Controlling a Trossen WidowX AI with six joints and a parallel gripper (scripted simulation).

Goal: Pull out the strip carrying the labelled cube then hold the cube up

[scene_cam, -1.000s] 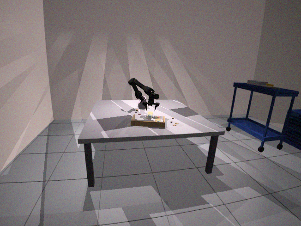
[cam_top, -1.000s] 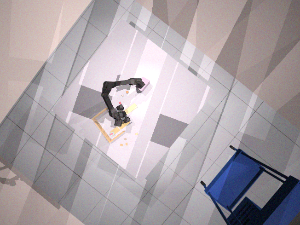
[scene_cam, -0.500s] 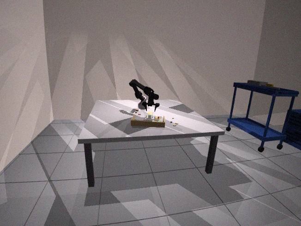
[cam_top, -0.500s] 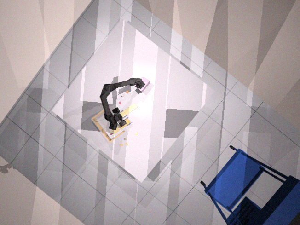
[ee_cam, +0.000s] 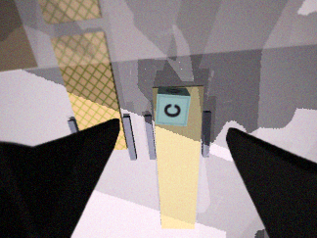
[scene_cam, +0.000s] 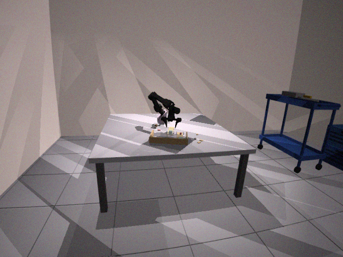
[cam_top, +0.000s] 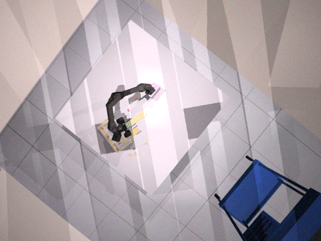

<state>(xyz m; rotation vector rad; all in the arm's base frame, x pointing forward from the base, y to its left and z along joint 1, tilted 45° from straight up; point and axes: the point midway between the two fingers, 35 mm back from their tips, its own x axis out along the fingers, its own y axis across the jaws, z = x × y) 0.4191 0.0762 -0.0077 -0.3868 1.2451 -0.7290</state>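
A plain pale yellow strip (cam_top: 138,118) (ee_cam: 178,179) is in one piece, its near end clear of the wooden-walled box (scene_cam: 169,140). A teal cube (ee_cam: 173,110) (scene_cam: 170,132) marked C sits on its far end. A cross-hatched strip (ee_cam: 88,76) lies to the left in the wrist view, with a gap between it and another hatched piece (ee_cam: 68,0). My gripper (ee_cam: 173,128) (scene_cam: 171,127) is open and empty, above the plain strip near the cube. The fingertips stand on either side of the strip and cube in the wrist view, touching neither.
Thin grey guide rails (ee_cam: 206,134) (ee_cam: 129,137) flank the strips. A small red piece (cam_top: 128,110) lies beside the box on the arm's side. Small orange pieces (cam_top: 145,143) (cam_top: 129,155) lie on the other side. A blue cart (scene_cam: 298,151) stands off the table.
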